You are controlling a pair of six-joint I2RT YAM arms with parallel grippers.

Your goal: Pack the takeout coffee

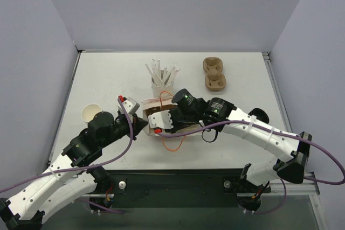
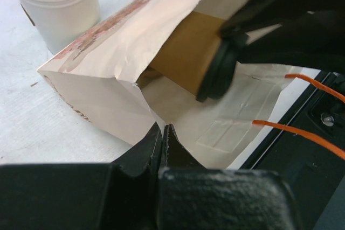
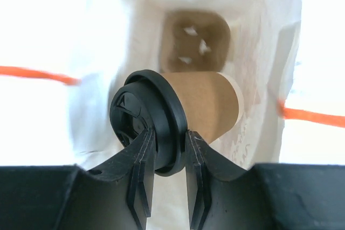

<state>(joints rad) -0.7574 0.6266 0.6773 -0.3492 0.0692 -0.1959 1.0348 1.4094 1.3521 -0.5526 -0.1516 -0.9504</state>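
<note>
The takeout coffee, a brown paper cup (image 3: 207, 100) with a black lid (image 3: 145, 111), lies on its side inside the mouth of a white paper bag (image 3: 264, 30). My right gripper (image 3: 170, 134) is shut on the rim of the lid. A brown cardboard carrier (image 3: 195, 40) sits at the bag's bottom. In the left wrist view the cup (image 2: 186, 52) and its lid (image 2: 215, 76) are inside the bag (image 2: 102, 95), and my left gripper (image 2: 163, 129) is shut on the bag's edge. In the top view both grippers, left (image 1: 141, 124) and right (image 1: 160, 121), meet at the bag (image 1: 153, 109).
A white cup of stirrers (image 1: 161, 82) stands just behind the bag. A brown cup carrier (image 1: 214, 74) lies at the back right. An open paper cup (image 1: 91, 113) stands at the left. One of the bag's orange handles (image 1: 172, 145) trails toward the near table edge.
</note>
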